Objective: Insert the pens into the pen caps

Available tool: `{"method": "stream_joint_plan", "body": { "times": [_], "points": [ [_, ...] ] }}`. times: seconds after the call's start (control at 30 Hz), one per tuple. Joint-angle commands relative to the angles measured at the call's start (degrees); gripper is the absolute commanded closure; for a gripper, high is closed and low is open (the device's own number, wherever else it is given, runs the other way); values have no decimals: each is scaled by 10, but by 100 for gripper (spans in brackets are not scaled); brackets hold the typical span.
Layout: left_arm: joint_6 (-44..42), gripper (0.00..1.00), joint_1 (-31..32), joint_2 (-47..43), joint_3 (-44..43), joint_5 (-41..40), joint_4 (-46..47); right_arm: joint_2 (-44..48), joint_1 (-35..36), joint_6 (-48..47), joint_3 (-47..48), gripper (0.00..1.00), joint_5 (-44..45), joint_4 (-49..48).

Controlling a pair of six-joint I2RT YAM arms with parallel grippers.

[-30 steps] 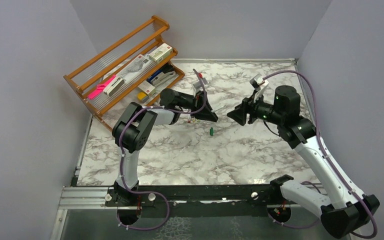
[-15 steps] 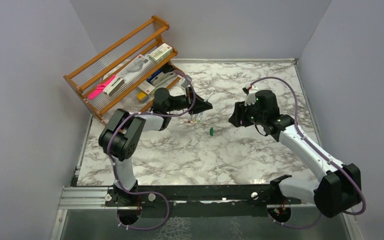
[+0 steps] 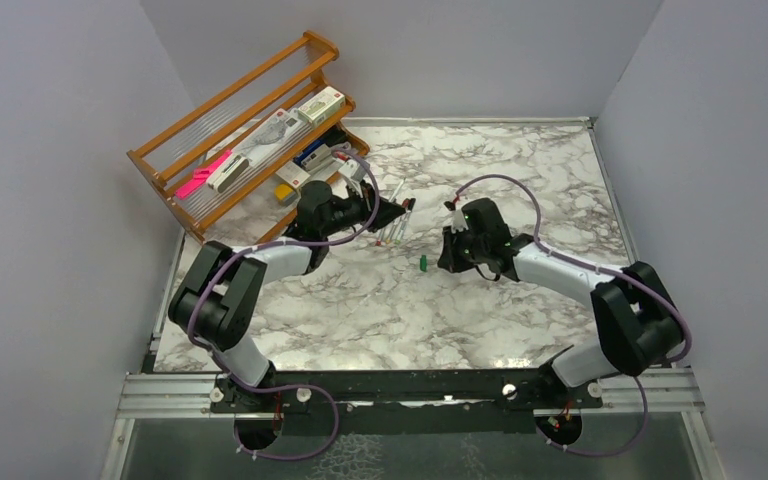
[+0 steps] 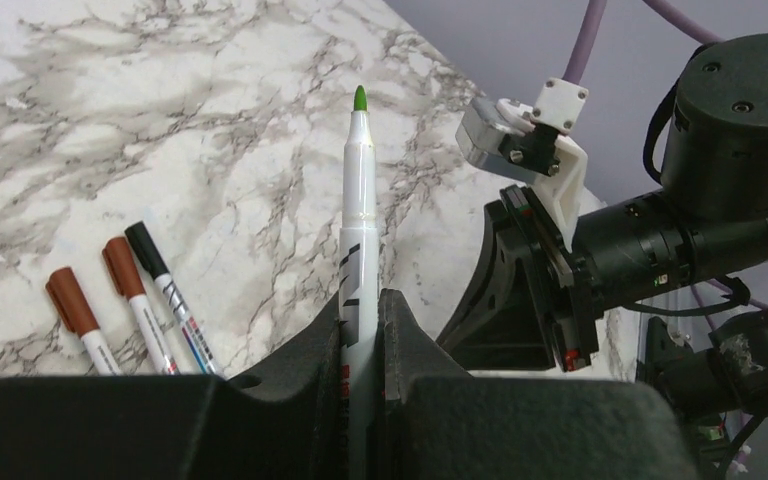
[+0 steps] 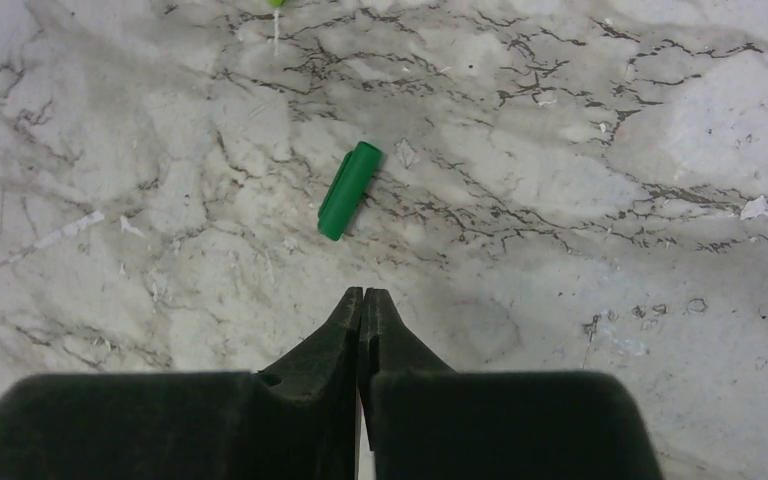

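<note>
My left gripper (image 4: 362,300) (image 3: 396,211) is shut on a white pen (image 4: 358,200) whose bare green tip points away from the wrist, above the marble table (image 3: 380,320). The green pen cap (image 5: 349,190) (image 3: 424,263) lies loose on its side. My right gripper (image 5: 363,295) (image 3: 449,252) hangs low just right of the cap, shut with nothing in it, its tips a short way from the cap. Under the left gripper lie three capped pens (image 3: 397,226): two with red-brown caps (image 4: 65,297), one with a black cap (image 4: 145,247).
A wooden rack (image 3: 222,105) leans at the back left with a pink marker (image 3: 203,174), a stapler and small boxes on it. Grey walls close the table on three sides. The right arm's cable (image 3: 505,183) loops above its wrist.
The right arm has swung down and left to the table beside the green cap, and its jaws have closed. The left gripper has drawn back to the left, still holding the pen.
</note>
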State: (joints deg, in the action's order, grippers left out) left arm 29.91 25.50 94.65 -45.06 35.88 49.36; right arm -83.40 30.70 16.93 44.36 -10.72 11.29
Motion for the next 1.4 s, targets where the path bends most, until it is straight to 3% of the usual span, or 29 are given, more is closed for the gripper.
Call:
{"method": "stream_joint_plan", "body": {
  "times": [0.0, 0.93, 1.37],
  "points": [
    [-21, 100, -3, -35, 18, -24, -20, -38, 0, 3, -8, 99, 27, -68],
    [-24, 100, -14, -51, 43, -42, -34, -186, 57, 34, 23, 99, -22, -156],
    [-30, 100, -14, -47, 45, -48, -44, -226, 56, 12, 95, 99, 61, -114]
  ]
}}
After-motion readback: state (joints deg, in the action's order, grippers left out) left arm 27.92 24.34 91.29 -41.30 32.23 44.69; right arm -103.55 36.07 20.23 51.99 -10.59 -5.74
